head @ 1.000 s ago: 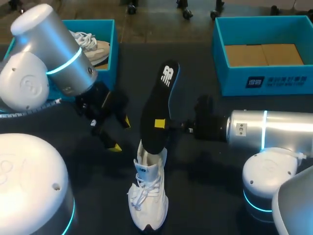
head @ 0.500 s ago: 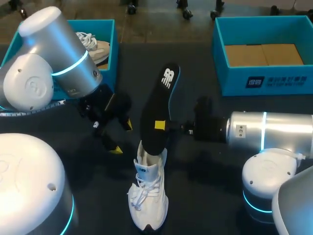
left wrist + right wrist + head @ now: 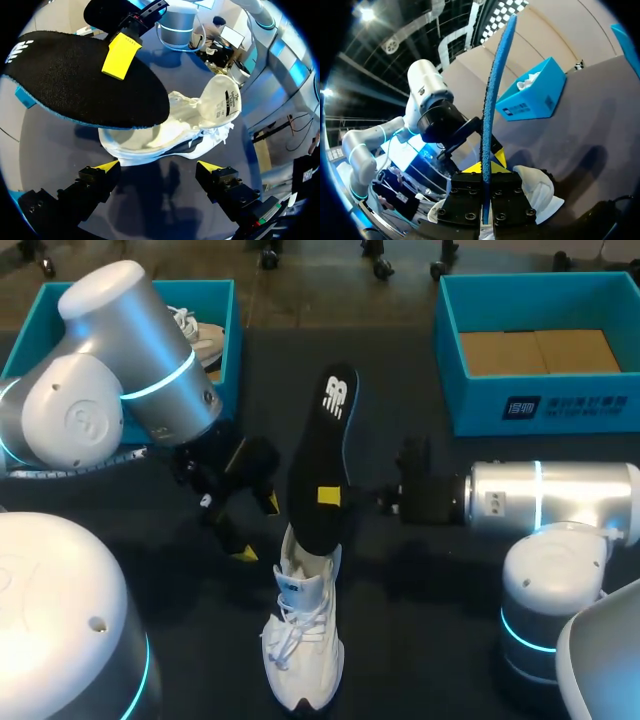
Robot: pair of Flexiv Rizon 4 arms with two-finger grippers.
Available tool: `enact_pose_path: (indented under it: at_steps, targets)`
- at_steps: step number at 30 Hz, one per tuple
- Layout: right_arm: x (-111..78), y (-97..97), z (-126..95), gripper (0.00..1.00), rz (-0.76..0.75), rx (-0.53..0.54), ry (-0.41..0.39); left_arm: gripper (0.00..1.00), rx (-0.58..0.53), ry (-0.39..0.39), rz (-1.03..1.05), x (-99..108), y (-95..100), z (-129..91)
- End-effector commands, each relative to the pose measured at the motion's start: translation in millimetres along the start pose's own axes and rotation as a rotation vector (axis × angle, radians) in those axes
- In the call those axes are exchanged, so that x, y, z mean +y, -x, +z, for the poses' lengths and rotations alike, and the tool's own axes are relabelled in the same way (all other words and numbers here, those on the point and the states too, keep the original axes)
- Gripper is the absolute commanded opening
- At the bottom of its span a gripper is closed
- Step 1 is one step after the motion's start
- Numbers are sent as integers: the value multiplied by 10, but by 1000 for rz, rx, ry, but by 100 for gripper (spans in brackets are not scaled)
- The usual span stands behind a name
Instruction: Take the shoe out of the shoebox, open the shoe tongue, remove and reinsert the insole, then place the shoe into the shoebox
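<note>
Head view.
- Shoe (image 3: 300, 645), white, lower centre of the frame. It sits sole down on the dark table (image 3: 420, 640), toe toward the bottom edge.
- Insole (image 3: 322, 465), black, centre. It is held tilted with its lower end above the shoe's collar.
- Right gripper (image 3: 330, 496), entering from the right and clamped on the insole about midway up. One yellow tip shows on the near face.
- Left gripper (image 3: 258, 528), left of centre, just beside the insole. Fingers are spread wide and hold nothing.
- Left shoebox (image 3: 226, 310), upper left, partly hidden by the left arm (image 3: 140, 350). A second shoe (image 3: 203, 338) lies inside.
- Right shoebox (image 3: 545, 405), upper right, with its cardboard floor showing.

Left wrist view.
- Left gripper (image 3: 159, 167), fingers far apart, nothing between them.
- Shoe (image 3: 200, 117), just ahead of the fingers.
- Insole (image 3: 75, 85), one end above the shoe's opening, with the right gripper (image 3: 121, 56) pinching it further along.

Right wrist view.
- Right gripper (image 3: 485, 172), both fingers pressed on the insole (image 3: 495, 85), which shows edge-on with a blue rim.
- Shoe (image 3: 540, 192), beside the fingers.
- Left arm (image 3: 430, 110), beyond the insole.
- Left shoebox (image 3: 535, 97), farther off on the table.
</note>
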State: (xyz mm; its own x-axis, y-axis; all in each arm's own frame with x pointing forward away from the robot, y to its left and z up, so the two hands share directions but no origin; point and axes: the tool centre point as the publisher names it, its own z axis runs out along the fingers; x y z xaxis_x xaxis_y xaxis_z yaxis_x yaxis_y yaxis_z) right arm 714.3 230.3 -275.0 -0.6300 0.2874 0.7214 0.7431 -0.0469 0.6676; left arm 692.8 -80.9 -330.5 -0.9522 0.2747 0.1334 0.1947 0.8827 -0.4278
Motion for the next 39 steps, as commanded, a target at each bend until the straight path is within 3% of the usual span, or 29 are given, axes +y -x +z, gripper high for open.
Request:
enact_pose_path:
  at_steps: [1,13,33,39]
  targets:
    - [-22,-13,-22,0,0,0,5,100,5,3,3,-1,7,25]
    - [9,87,31,0,-102,56,21,100,-39,-83,-34,25,-47,164]
    - [59,124,85,0,-139,140,57,100,21,-50,-62,71,6,243]
    - [126,72,112,0,-183,187,1,100,21,-50,-62,71,6,243]
